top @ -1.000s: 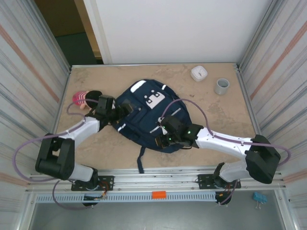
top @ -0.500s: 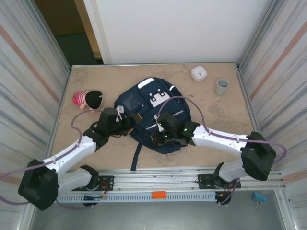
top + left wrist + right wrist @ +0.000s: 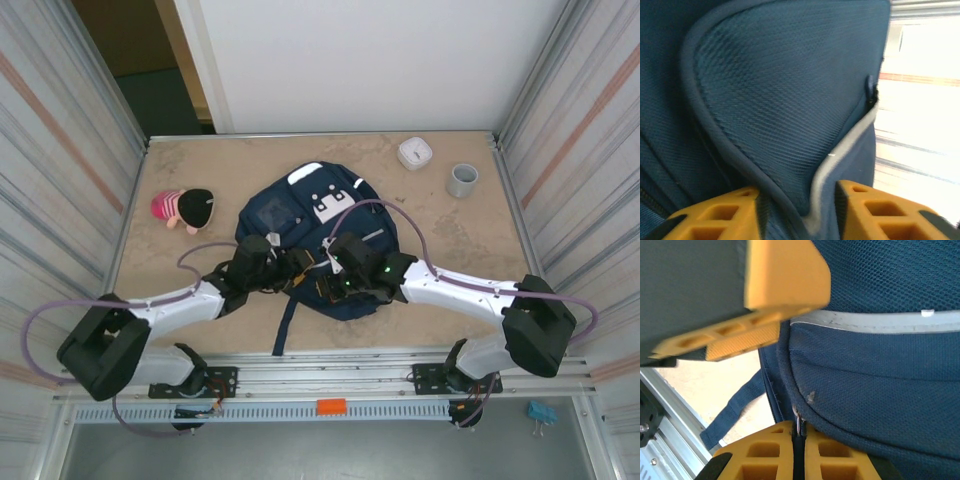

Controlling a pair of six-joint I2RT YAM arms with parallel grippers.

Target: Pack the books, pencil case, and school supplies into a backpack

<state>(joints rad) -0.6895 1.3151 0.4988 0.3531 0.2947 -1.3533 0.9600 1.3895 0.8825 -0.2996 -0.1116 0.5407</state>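
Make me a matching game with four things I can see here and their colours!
Things:
1. backpack
2. cup
3. round device
4. table

Colours:
A. white
B. sandy brown
C. navy blue
D. grey

Pairs: 1-C, 2-D, 3-A, 4-B
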